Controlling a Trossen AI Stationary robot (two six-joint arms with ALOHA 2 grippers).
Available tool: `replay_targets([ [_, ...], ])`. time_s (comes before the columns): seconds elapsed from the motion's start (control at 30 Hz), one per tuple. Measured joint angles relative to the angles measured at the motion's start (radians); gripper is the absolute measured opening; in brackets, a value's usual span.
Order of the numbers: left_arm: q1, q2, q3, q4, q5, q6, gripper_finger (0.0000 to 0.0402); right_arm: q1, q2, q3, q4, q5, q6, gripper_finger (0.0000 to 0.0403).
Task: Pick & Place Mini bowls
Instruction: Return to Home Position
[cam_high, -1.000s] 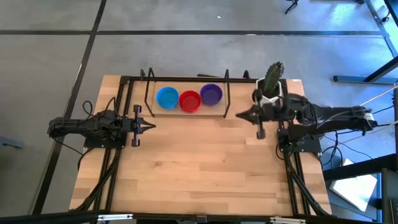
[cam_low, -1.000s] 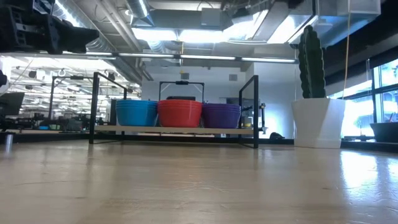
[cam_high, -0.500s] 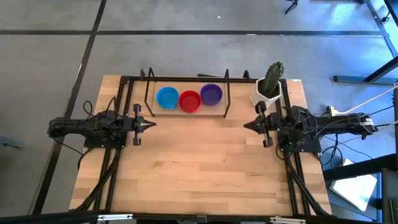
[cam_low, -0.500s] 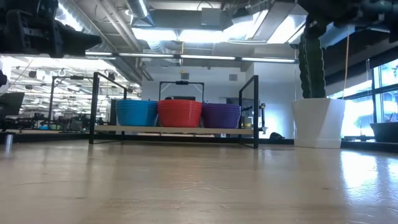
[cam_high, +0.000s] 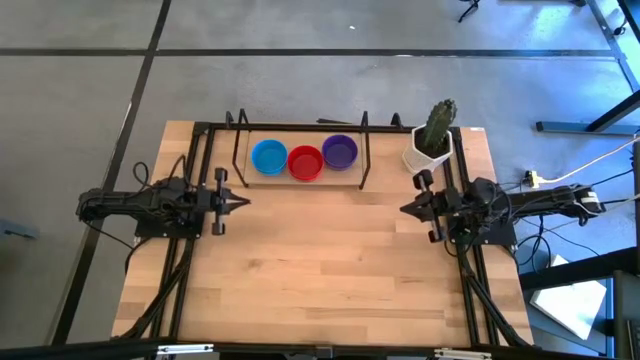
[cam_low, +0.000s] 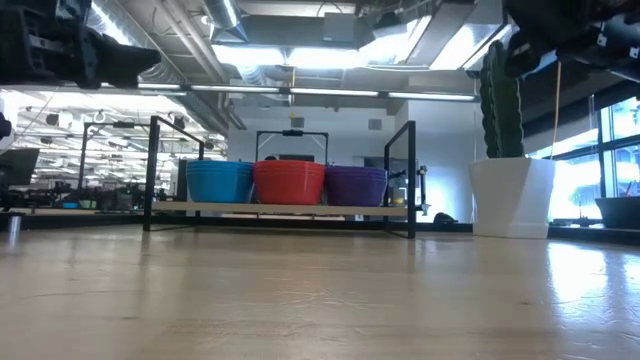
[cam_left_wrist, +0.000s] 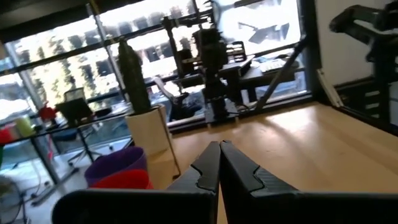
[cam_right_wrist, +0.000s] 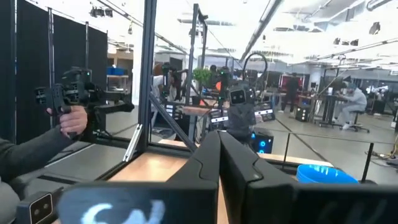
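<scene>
We see the mini bowls (cam_high: 305, 160) on the black-framed shelf (cam_low: 280, 208) by the far edge of the table (cam_high: 320, 280), set close side by side: the blue stack (cam_high: 269, 157) on the left, the red stack (cam_high: 305, 162) in the middle and the purple stack (cam_high: 340, 152) on the right. The left gripper (cam_high: 240, 202) hangs by the left edge and the right gripper (cam_high: 404, 209) by the right edge, just nearer than the white cactus pot (cam_high: 428, 150). Both have their fingers pressed together on nothing, and a wide stretch of bare wood lies between them and runs to the near edge.

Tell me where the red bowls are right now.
In the high view the red bowls sit on the shelf at the far edge of the table, between the blue bowls and the purple bowls.
</scene>
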Motion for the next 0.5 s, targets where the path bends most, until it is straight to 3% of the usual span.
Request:
replay_targets([
  [0.23,0.000,0.000,0.000,-0.037,-0.039,-0.041,0.0002,0.004,0.017,-0.006,-0.045,0.008,0.040,0.0004],
  [0.37,0.000,0.000,0.000,-0.040,-0.036,-0.038,0.0001,0.016,0.024,-0.087,0.051,0.065,0.050,0.0004],
  [0.5,0.000,0.000,-0.009,-0.047,-0.033,-0.037,0.0002,0.016,0.024,-0.087,0.037,0.107,0.052,0.0003],
])
